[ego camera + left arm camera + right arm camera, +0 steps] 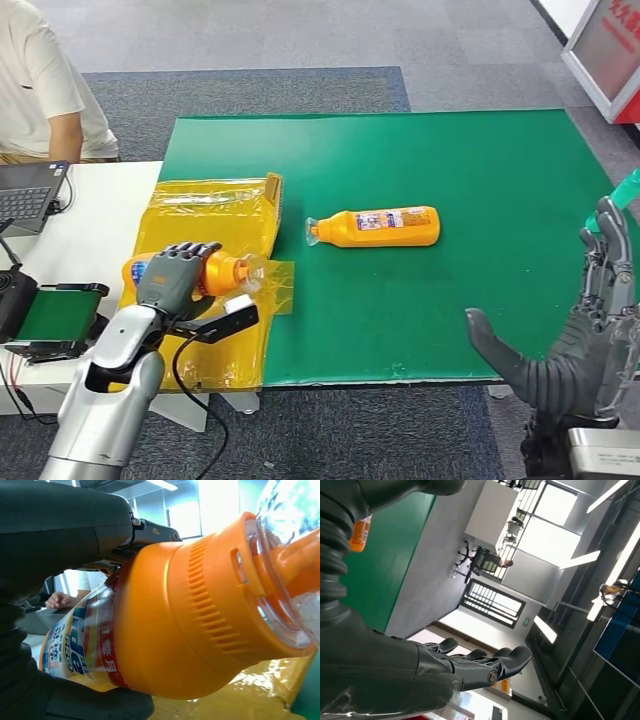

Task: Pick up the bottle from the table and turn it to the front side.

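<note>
My left hand (175,275) grips an orange bottle (220,272) round its body, above the yellow plastic bag (211,215); its long axis runs sideways, clear cap toward the green mat (468,180); smooth, glossy plastic, ribbed at the collar. A second bottle (377,226) lies on the mat beyond, nearer my right hand (585,320), which hangs spread and empty.

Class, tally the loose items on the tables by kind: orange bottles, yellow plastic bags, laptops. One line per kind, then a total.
Orange bottles: 2 (one lying on the green mat, one held in the left hand)
Yellow plastic bags: 1
Laptops: 1
Total: 4
</note>
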`<state>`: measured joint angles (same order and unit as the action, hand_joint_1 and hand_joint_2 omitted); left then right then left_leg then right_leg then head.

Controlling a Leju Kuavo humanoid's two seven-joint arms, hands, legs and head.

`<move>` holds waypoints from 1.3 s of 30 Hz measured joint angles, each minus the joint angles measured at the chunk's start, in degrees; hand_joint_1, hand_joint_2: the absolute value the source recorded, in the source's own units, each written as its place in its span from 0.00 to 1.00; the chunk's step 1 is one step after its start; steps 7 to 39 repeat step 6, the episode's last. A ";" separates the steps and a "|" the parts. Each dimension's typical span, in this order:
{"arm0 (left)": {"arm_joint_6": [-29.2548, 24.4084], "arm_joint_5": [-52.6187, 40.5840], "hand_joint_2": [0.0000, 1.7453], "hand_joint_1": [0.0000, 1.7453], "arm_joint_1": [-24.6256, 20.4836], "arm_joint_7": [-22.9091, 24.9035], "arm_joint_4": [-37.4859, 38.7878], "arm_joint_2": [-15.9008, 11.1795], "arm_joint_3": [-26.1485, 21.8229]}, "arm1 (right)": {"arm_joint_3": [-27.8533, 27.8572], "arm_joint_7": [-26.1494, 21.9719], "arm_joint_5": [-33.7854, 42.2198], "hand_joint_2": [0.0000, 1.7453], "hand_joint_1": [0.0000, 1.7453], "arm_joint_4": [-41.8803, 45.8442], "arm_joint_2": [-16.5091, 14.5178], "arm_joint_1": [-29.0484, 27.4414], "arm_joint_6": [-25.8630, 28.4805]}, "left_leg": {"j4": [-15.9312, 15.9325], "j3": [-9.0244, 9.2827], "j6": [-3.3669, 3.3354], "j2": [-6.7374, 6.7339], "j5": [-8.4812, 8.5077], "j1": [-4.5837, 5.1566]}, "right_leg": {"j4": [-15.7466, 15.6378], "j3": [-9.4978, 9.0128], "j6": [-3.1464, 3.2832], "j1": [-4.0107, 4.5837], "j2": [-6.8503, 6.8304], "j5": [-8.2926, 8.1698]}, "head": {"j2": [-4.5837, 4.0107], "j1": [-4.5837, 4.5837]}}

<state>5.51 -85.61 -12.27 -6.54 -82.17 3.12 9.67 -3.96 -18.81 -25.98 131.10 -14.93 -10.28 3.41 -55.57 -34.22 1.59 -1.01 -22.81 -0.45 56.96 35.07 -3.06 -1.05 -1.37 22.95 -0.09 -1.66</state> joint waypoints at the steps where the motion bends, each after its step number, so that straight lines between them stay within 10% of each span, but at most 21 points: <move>1: -0.09 0.15 1.00 1.00 -0.16 0.00 0.20 0.15 0.30 | -0.01 0.43 2.38 1.00 0.00 0.00 0.00 0.00 -1.24 | 0.00 0.00 0.00 0.00 0.00 0.00 | 0.00 0.00 0.00 0.00 0.00 0.00 | 0.00 0.01; 39: -0.35 1.37 1.00 1.00 -1.23 0.00 1.01 0.90 1.25 | -0.02 2.42 11.02 1.00 0.00 0.01 0.00 0.15 -6.70 | 0.00 0.00 0.00 0.00 0.00 0.00 | 0.00 -0.01 0.00 0.00 0.00 -0.01 | 0.01 0.00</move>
